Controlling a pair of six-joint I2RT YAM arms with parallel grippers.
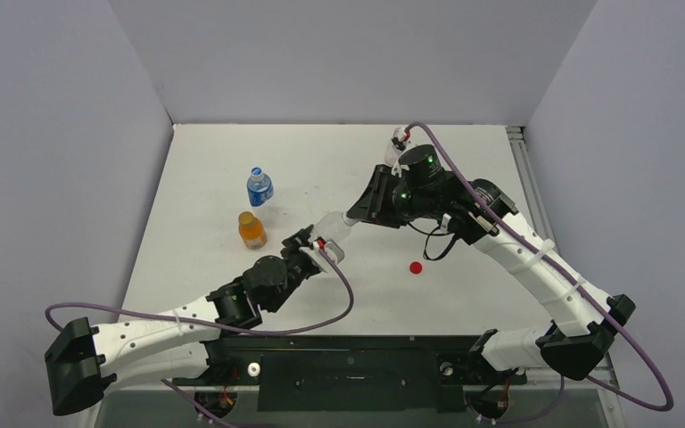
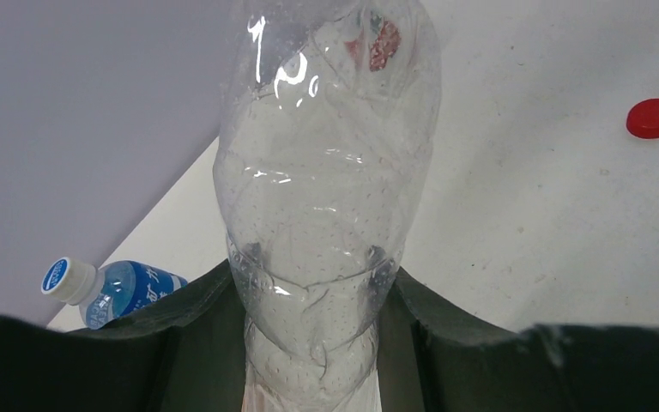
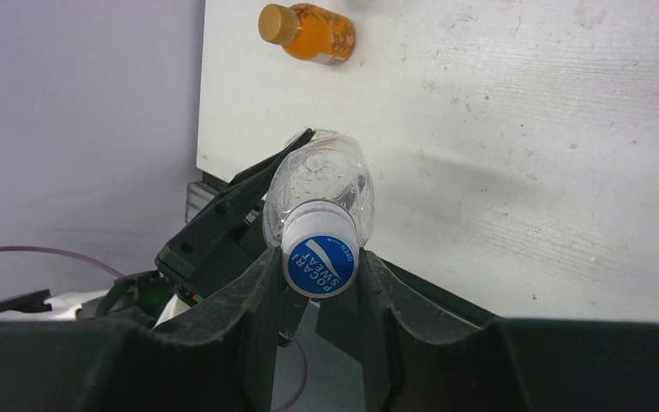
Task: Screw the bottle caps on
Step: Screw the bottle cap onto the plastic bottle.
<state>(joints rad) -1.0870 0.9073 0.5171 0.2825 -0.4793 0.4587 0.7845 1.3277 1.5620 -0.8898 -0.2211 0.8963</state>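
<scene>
A clear empty bottle [image 1: 333, 226] hangs in the air, lying sideways between the two arms. My left gripper [image 2: 313, 343] is shut on its lower body. My right gripper [image 3: 320, 276] is shut on the blue-and-white cap [image 3: 320, 257], which sits on the bottle's neck. A loose red cap [image 1: 416, 267] lies on the table to the right of the bottle. The orange bottle [image 1: 251, 230] carries an orange-gold cap [image 3: 275, 24]. The blue-labelled bottle [image 1: 259, 186] carries a blue-and-white cap [image 2: 60, 276].
A white-and-red cable clip sits at the back, on the right arm. Grey walls close the table [image 1: 232, 152] at the left, back and right. Purple cables trail from both arms near the front edge.
</scene>
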